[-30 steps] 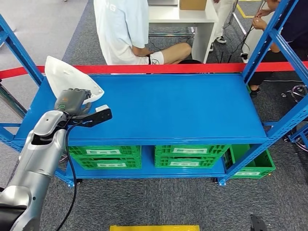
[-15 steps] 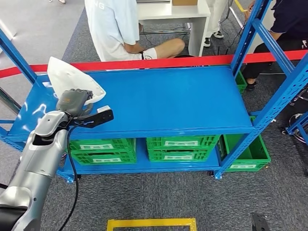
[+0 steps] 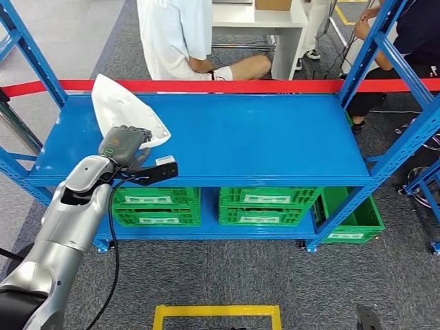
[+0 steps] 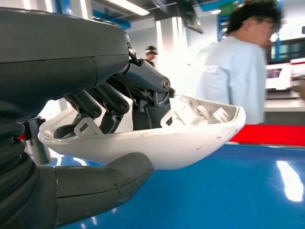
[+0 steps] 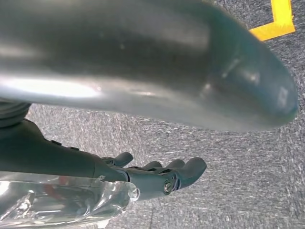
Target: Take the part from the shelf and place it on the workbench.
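Note:
The part is a white curved shell (image 3: 122,110) with ribs on its inside. My left hand (image 3: 124,144) grips it at the left end of the blue shelf's top deck (image 3: 249,144). In the left wrist view the dark fingers (image 4: 107,102) lie inside the shell (image 4: 187,143) and the thick thumb (image 4: 100,181) sits under it, just above the blue surface. My right hand (image 5: 158,174) hangs over grey carpet with something clear against its fingers.
Green crates (image 3: 155,206) (image 3: 267,203) fill the lower shelf, and another (image 3: 353,227) stands at the right. A red tape (image 3: 234,86) runs behind the shelf. A person (image 3: 171,34) sits beyond it by a white table (image 3: 254,20). Yellow floor marking (image 3: 218,316) lies near me.
The whole picture has shifted, so the camera has moved. My left hand keeps its hold on the white shell over the shelf's left end.

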You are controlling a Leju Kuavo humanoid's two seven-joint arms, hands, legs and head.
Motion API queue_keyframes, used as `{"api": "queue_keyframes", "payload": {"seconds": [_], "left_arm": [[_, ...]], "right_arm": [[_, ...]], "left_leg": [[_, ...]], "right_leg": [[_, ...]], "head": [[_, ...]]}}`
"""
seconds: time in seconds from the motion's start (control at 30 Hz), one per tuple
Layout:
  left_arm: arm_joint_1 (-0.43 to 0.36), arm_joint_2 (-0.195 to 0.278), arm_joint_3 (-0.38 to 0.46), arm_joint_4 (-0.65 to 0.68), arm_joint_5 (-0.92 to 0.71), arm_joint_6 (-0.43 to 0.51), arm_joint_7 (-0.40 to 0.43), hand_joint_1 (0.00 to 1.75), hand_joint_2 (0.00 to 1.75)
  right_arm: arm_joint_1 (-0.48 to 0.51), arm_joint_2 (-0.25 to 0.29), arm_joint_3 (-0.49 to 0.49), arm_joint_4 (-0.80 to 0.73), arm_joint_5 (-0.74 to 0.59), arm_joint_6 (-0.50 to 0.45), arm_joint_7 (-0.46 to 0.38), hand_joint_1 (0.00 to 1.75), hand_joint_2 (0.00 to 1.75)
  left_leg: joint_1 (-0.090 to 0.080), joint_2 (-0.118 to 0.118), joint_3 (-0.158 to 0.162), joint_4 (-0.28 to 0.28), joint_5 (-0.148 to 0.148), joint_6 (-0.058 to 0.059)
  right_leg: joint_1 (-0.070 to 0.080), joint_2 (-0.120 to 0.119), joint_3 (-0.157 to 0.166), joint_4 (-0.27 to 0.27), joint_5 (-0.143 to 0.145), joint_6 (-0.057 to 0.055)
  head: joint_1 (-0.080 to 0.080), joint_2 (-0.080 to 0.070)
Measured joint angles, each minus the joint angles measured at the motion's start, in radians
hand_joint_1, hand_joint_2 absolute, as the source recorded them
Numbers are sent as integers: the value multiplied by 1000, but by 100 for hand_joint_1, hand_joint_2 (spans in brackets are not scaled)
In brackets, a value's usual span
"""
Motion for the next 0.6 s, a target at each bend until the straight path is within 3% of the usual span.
{"api": "queue_keyframes", "payload": {"seconds": [0.07, 0.13, 0.23, 0.27, 0.33, 0.4, 0.43, 0.47, 0.5, 0.6], "left_arm": [[-4, -6, -12, 2, 4, 0, -5, 175, 175], [-11, -12, -29, 3, 9, -2, -8, 175, 175], [-13, -16, -61, 5, 19, -6, -9, 175, 175], [-12, -15, -70, 5, 22, -6, -10, 175, 175], [-13, -14, -83, 5, 26, -5, -12, 175, 175], [-9, -12, -93, 5, 30, -4, -14, 175, 175], [-6, -12, -98, 6, 33, -4, -14, 175, 175], [-2, -11, -101, 7, 35, -4, -14, 175, 175], [0, -10, -104, 7, 37, -4, -15, 175, 175], [-4, -9, -111, 7, 41, -4, -15, 175, 175]], "right_arm": [[0, -1, 0, 0, 0, 0, 1, 0, 0], [-1, -3, 0, 0, -1, 0, 2, 0, 0], [-1, -5, 0, 0, -2, 0, 3, 0, 0], [-2, -5, 0, 0, -3, 0, 4, 0, 0], [-3, -5, 0, 0, -3, 0, 4, 0, 0], [-3, -5, 0, 0, -3, 0, 4, 0, 0], [-3, -5, 0, 0, -3, 0, 4, 0, 0], [-2, -5, 0, 0, -3, 0, 4, 0, 0], [-2, -5, 0, 0, -3, 0, 3, 0, 0], [-2, -5, 0, 0, -3, 0, 2, 0, 0]], "left_leg": [[-3, 0, -1, 0, 3, -3], [-5, 0, -9, 4, 7, -10], [-7, -1, -20, 9, 10, -22], [-7, -1, -27, 21, -2, -27], [-6, -1, -67, 111, -64, -38], [-1, -1, -134, 266, -140, -47], [1, -1, -156, 318, -158, -49], [2, -1, -159, 335, -157, -50], [2, -1, -140, 305, -135, -49], [2, 0, -16, 88, -46, -39]], "right_leg": [[7, 0, 95, -161, 61, -14], [11, 1, 147, -258, 85, -25], [10, 0, 143, -268, 88, -39], [7, 0, 141, -270, 92, -45], [1, -2, 135, -274, 100, -55], [0, -3, 124, -274, 107, -58], [0, -3, 119, -273, 111, -58], [0, -3, 115, -273, 115, -57], [0, -2, 112, -273, 118, -56], [2, 0, 106, -272, 128, -46]], "head": [[0, 0], [-1, 0], [-1, 0], [-2, 0], [-6, 0], [-10, 0], [-10, 0], [-10, 0], [-11, 0], [-12, 0]]}}
